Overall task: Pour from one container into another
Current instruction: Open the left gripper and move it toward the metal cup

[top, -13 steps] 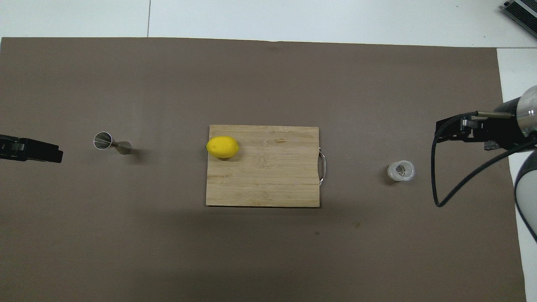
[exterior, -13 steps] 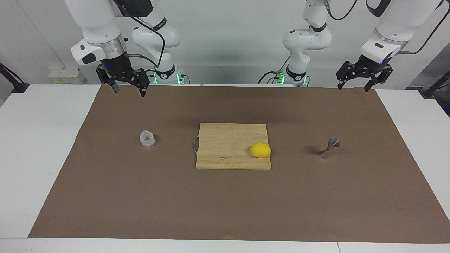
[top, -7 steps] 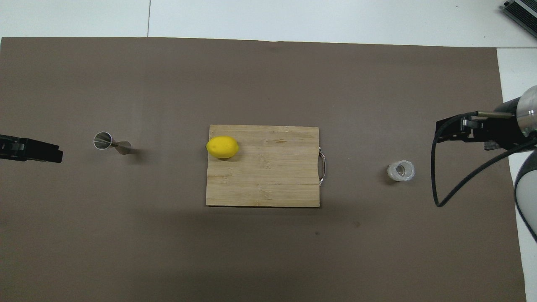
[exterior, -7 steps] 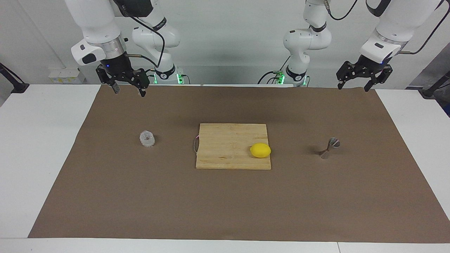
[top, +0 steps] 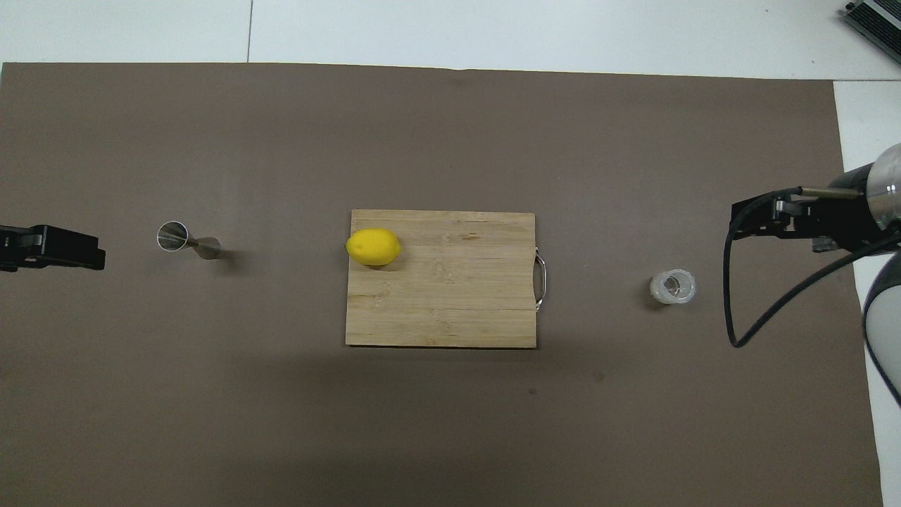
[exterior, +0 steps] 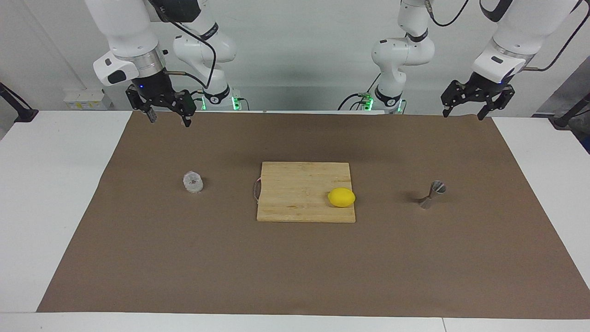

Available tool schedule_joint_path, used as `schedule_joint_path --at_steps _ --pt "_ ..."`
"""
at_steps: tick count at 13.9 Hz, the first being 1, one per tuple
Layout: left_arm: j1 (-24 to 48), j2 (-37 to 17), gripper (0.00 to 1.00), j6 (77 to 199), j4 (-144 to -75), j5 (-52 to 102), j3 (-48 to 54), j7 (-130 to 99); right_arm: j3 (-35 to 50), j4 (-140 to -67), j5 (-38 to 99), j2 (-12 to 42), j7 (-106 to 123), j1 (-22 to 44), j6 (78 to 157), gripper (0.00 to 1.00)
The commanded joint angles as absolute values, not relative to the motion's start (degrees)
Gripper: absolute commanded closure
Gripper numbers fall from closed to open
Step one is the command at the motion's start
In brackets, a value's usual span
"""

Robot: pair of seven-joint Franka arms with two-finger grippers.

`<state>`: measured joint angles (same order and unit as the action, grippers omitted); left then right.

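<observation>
Nothing shifted, brown mat (exterior: 295, 267) on white table (exterior: 46, 207), pale wall, both end effectors wide.

A white bench (exterior: 55, 193) carries a brown mat (exterior: 295, 267) (covering most of it). On the mat sit a glass cup (exterior: 193, 182), a wooden cutting board (exterior: 299, 191) and a steel jigger (exterior: 432, 194), well apart.

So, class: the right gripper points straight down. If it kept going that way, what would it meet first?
Most likely the bare brown mat. The right gripper, fingers open, hangs farther from the robots than the glass cup, though depth is hard to judge.
</observation>
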<state>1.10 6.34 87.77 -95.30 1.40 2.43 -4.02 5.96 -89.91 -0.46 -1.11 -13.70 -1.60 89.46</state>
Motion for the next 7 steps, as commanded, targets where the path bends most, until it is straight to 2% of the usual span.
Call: schedule_joint_path --at_steps 1,7 --pt "0.6 9.0 0.00 88.2 -99.9 1.9 1.7 -13.7 5.7 -89.4 -0.5 -0.9 -12.6 -1.7 88.5 0.00" --pt "-4.9 10.5 0.00 90.6 -104.1 10.3 1.4 -35.6 5.7 -89.4 -0.5 -0.9 -12.6 -1.7 88.5 0.00"
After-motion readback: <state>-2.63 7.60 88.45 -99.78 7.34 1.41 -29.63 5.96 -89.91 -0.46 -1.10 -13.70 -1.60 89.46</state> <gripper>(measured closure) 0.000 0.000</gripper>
